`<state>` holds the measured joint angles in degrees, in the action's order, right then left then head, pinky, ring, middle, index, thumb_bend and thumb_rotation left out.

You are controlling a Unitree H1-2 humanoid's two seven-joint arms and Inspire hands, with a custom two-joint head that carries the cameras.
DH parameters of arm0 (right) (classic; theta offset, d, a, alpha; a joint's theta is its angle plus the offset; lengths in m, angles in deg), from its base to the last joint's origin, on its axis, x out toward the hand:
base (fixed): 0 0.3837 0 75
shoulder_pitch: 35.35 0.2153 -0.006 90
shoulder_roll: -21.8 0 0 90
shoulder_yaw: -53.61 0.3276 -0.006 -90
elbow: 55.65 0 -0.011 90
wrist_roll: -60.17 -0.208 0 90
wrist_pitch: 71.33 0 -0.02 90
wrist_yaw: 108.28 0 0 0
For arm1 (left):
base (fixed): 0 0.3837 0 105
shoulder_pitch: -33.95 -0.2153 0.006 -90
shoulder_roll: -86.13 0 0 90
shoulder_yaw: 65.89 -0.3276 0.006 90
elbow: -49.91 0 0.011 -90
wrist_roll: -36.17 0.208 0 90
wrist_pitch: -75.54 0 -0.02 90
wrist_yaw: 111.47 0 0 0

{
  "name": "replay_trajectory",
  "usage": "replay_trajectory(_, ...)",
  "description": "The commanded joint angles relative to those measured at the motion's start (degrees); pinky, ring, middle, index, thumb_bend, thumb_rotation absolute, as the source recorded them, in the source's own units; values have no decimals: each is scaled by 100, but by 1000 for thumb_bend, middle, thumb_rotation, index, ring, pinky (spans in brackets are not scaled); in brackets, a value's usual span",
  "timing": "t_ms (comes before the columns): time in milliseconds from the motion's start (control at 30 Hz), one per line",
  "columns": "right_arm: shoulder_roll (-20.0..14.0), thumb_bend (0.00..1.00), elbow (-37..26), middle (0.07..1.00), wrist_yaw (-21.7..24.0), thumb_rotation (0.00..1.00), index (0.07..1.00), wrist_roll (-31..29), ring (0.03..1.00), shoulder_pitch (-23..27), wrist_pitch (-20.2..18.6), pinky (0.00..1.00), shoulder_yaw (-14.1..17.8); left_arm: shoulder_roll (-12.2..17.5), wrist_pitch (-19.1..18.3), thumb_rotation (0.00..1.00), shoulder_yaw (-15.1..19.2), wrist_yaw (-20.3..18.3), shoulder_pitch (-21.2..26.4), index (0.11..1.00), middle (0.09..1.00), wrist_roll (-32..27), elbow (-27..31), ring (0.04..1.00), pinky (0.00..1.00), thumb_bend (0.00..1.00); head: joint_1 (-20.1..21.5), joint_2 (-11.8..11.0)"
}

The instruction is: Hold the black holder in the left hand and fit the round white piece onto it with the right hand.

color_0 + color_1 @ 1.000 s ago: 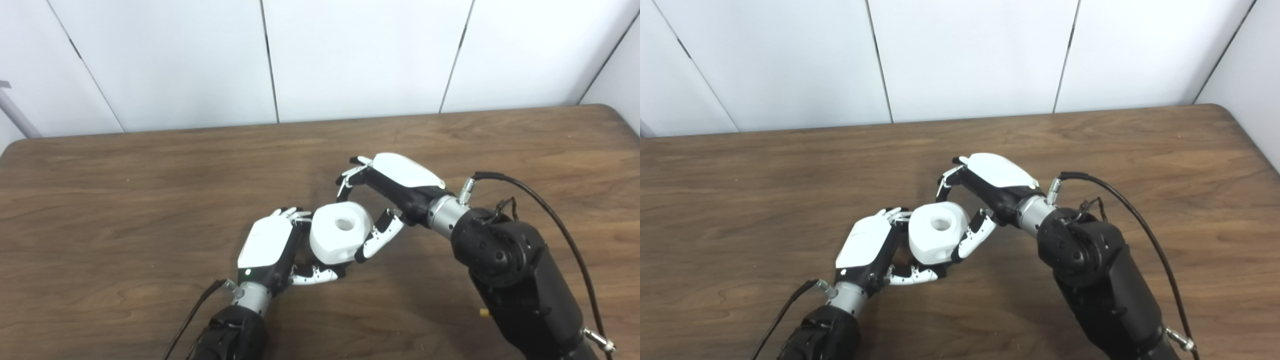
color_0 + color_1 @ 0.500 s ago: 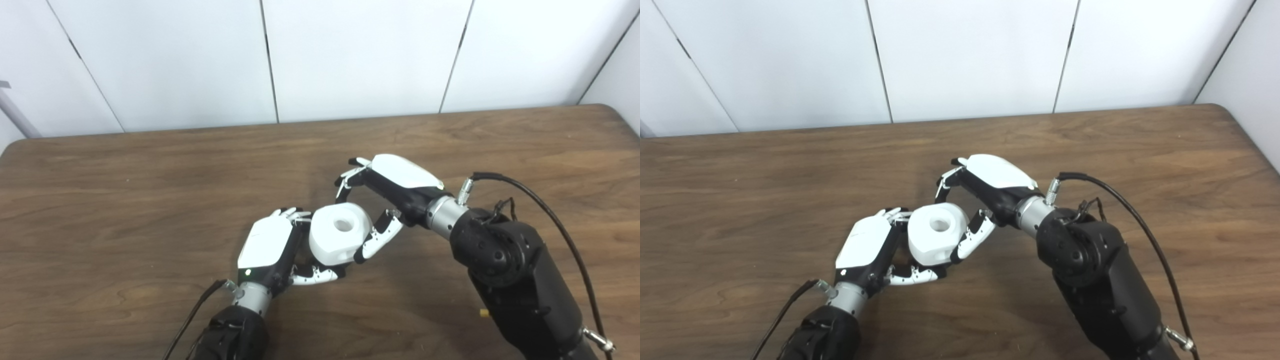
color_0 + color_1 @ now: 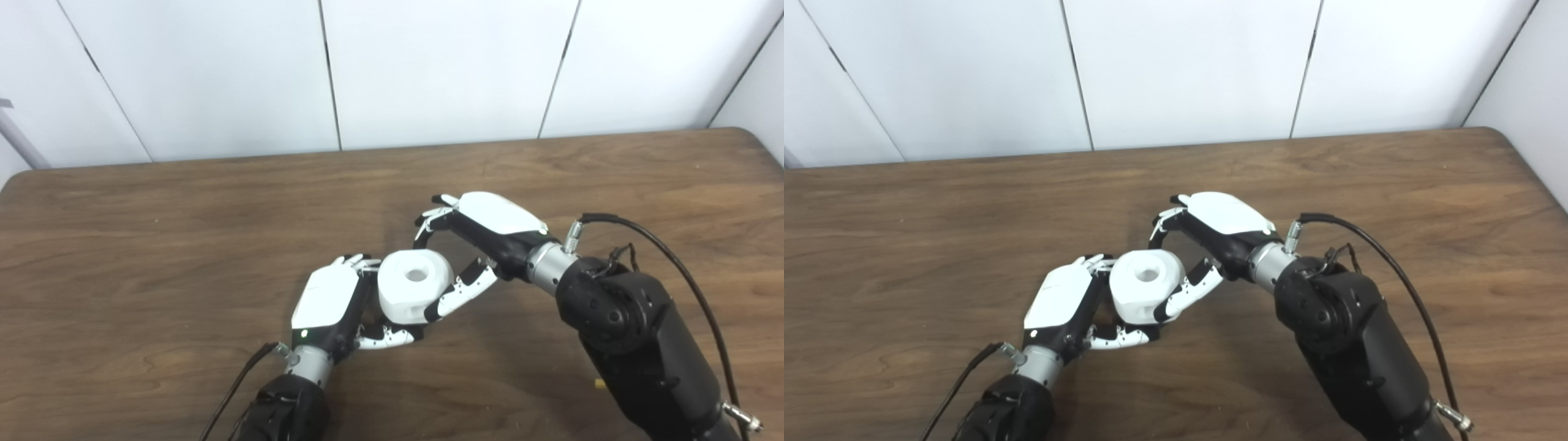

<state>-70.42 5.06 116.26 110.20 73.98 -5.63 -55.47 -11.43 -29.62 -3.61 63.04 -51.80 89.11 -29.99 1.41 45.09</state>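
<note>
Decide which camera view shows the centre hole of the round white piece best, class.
The left eye view: the round white piece faces up with its hole slightly larger and clear of both hands. The right eye view shows the same hole equally unobstructed, only marginally smaller.

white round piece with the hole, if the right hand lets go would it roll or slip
The white round piece looks rigid, keeping its shape between the right hand and left hand. Its smooth, matte surface probably makes it slippery. Its side looks faceted, so it would likely settle rather than roll far on the table.
</note>
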Motion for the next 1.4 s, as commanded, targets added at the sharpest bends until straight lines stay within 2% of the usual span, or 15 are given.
replay_trajectory(0, 11, 1000, -132, 893, -96, 407, 677, 53, 1000, 124, 20, 998, 47, -17, -57, 50, -132, -315, -79, 486, 791, 12, -165, 888, 936, 522, 8, 4)
replay_trajectory(333, 45, 1000, -167, 951, -98, 387, 712, 75, 1000, 90, -52, 978, 122, -35, -68, 51, -133, -321, -76, 486, 789, 41, -172, 887, 932, 522, 9, 11)
replay_trajectory(567, -21, 1000, -231, 992, 26, 455, 788, 200, 1000, 122, -64, 998, 95, -26, -54, 51, -126, -323, -73, 486, 789, 13, -167, 888, 929, 522, 13, 4)
replay_trajectory(867, -165, 1000, -627, 991, 349, 469, 809, 296, 1000, 17, -139, 1000, 246, 4, -23, 50, -85, -290, -53, 486, 788, -25, -212, 887, 933, 522, 52, 11)
replay_trajectory(1100, -206, 1000, -928, 996, 528, 457, 817, 329, 1000, -128, -209, 1000, 457, 45, -14, 50, -54, -310, -42, 486, 789, -51, -208, 888, 935, 522, 70, 13)
replay_trajectory(1367, -246, 1000, -1215, 994, 784, 447, 819, 255, 1000, -374, -246, 1000, 898, 97, 22, 50, -19, -281, -29, 486, 784, -88, -226, 886, 926, 522, 102, -11)
